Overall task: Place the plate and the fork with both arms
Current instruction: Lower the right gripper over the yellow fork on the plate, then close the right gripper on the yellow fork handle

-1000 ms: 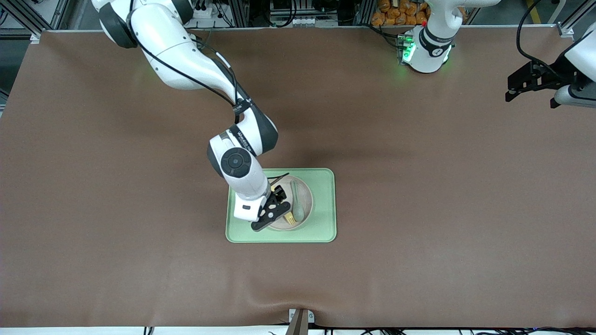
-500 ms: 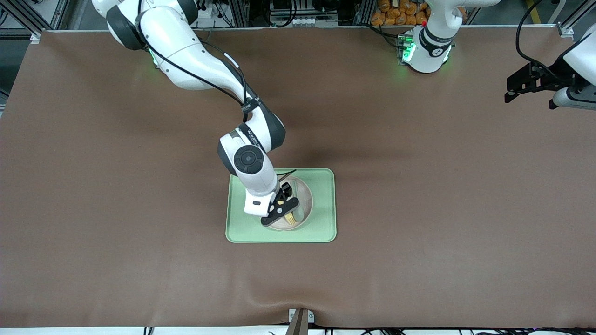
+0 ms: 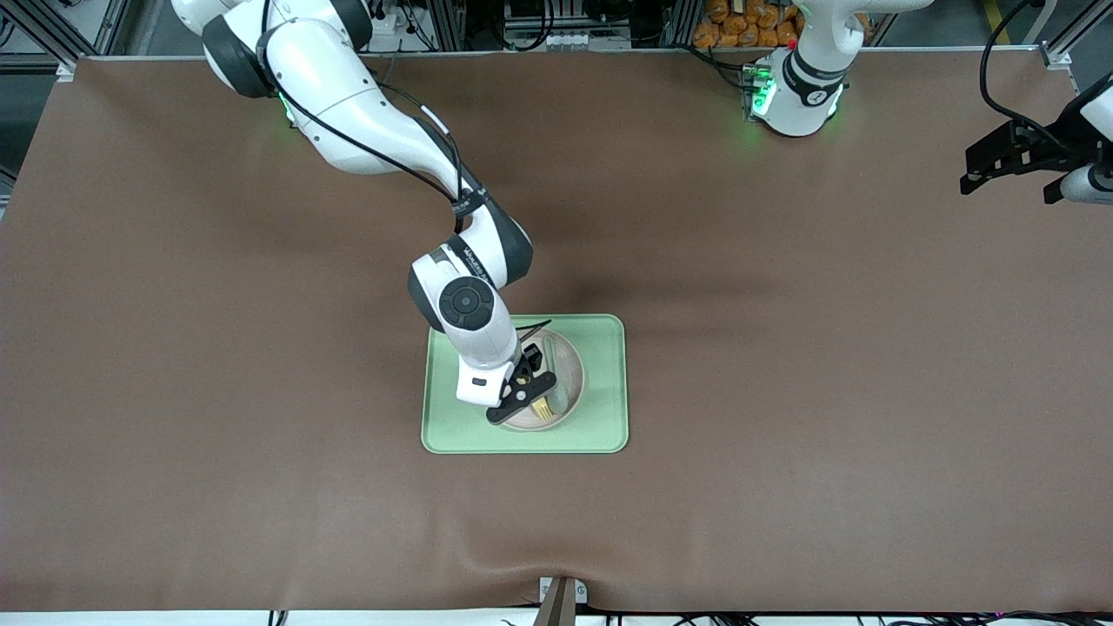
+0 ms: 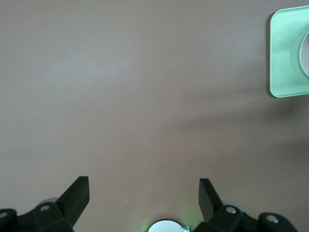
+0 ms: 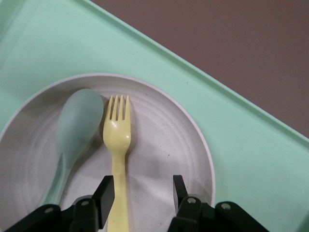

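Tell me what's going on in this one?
The right gripper is down over the plate, which sits on the green tray. Its fingers straddle the handle of the yellow fork, not yet clamped on it. A grey-green spoon lies beside the fork. The left gripper waits, open, over bare table.

The right arm reaches from its base out over the middle of the counter, elbow bent and wrist angled steeply downward. The right gripper (image 3: 528, 393) sits low over the plate (image 5: 159, 150), its 2 fingers (image 5: 107, 189) parted, 1 on each side of the fork (image 5: 118, 159) handle without visibly pressing it. The left arm waits at its own end of the counter, raised. The left gripper (image 3: 1000, 161) hangs over bare counter with its fingers (image 4: 77, 193) spread wide and nothing between them.
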You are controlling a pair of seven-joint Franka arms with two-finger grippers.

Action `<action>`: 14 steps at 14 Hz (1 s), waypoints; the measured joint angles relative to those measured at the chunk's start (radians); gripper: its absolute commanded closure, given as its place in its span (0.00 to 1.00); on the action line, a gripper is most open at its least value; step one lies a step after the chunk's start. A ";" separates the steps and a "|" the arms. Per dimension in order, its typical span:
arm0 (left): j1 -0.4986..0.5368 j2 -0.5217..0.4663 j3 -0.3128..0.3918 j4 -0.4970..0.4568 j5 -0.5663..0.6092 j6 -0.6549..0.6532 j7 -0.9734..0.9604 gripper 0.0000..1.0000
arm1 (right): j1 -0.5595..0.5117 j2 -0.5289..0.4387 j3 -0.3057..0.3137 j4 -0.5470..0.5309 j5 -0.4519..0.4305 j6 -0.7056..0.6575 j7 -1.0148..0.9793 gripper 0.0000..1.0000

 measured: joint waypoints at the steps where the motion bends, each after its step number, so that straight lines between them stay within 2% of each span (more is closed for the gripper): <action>1: -0.002 0.000 -0.001 0.000 0.000 0.000 0.000 0.00 | 0.001 0.001 0.000 0.000 0.000 0.000 0.002 0.43; 9: -0.003 0.000 -0.004 0.000 0.000 0.014 -0.001 0.00 | 0.008 0.025 0.000 -0.002 -0.003 0.010 0.014 0.43; 11: -0.002 0.002 -0.004 0.000 0.000 0.017 -0.006 0.00 | 0.015 0.025 0.000 -0.002 -0.004 0.012 0.015 0.47; 14: -0.003 0.005 -0.005 0.000 0.000 0.020 -0.033 0.00 | 0.017 0.027 0.000 -0.002 -0.014 0.012 0.016 0.47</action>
